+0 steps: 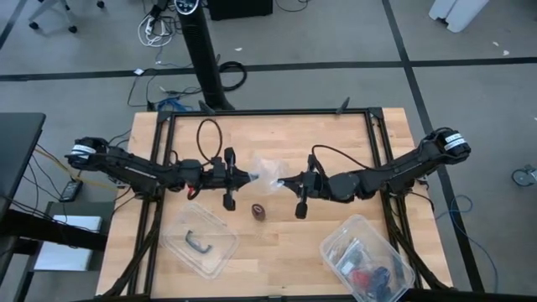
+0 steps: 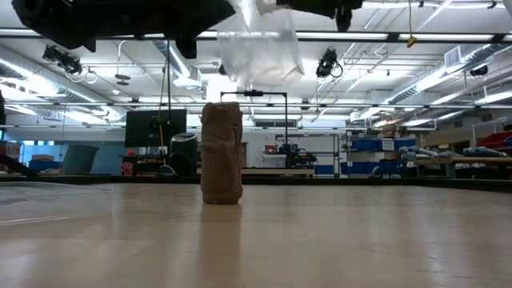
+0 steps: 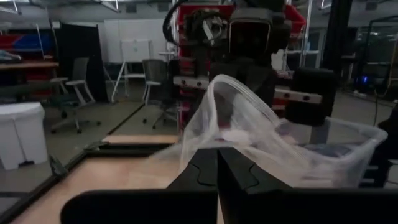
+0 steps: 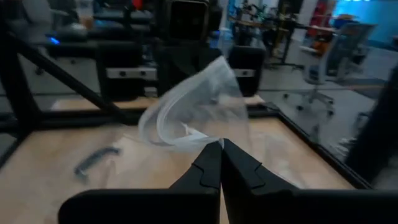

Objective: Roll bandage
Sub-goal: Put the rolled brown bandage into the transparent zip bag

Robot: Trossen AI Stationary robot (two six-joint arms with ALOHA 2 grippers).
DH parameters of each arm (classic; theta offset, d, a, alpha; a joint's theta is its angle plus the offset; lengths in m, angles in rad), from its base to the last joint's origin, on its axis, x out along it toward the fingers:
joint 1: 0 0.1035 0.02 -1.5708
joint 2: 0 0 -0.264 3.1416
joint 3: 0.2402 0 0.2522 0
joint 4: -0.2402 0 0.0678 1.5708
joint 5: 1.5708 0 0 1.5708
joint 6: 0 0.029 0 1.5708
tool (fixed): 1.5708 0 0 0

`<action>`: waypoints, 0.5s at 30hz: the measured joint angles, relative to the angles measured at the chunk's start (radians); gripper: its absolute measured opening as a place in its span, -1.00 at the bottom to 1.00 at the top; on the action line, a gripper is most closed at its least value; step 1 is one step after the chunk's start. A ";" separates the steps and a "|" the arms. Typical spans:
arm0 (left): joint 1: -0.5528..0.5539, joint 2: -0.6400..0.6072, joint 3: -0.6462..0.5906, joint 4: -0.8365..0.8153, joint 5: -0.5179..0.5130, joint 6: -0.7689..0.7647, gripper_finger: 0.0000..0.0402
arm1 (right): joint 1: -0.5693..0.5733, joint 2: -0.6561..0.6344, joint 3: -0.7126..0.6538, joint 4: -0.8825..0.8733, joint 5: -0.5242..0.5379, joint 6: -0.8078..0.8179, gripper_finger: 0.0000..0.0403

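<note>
Bandage (image 2: 221,153) upright on table (image 2: 336,240), beneath gripper-held clear bag (image 1: 267,172)

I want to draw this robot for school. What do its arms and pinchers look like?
Both arms are dark, nearly black, built from chunky jointed segments. Each has a white band near the shoulder end, and a thin black cable loops up above each forearm. The left gripper and right gripper each have two slim dark fingers with angled tips, set on a short black crossbar.

Clear bag (image 1: 267,170) aloft, one plastic tub and a flat lid below.
</note>
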 joint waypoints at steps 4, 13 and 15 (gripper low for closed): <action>-0.013 0.000 -0.028 0.042 -0.009 -0.059 -1.00 | 0.020 -0.004 0.000 -0.094 0.039 0.062 -0.99; -0.016 0.000 -0.045 0.157 -0.033 -0.112 -1.00 | 0.040 -0.045 0.000 -0.183 0.037 0.081 -0.48; -0.016 0.000 -0.045 0.173 -0.033 -0.123 -1.00 | 0.050 -0.070 0.000 -0.214 0.067 0.082 -0.30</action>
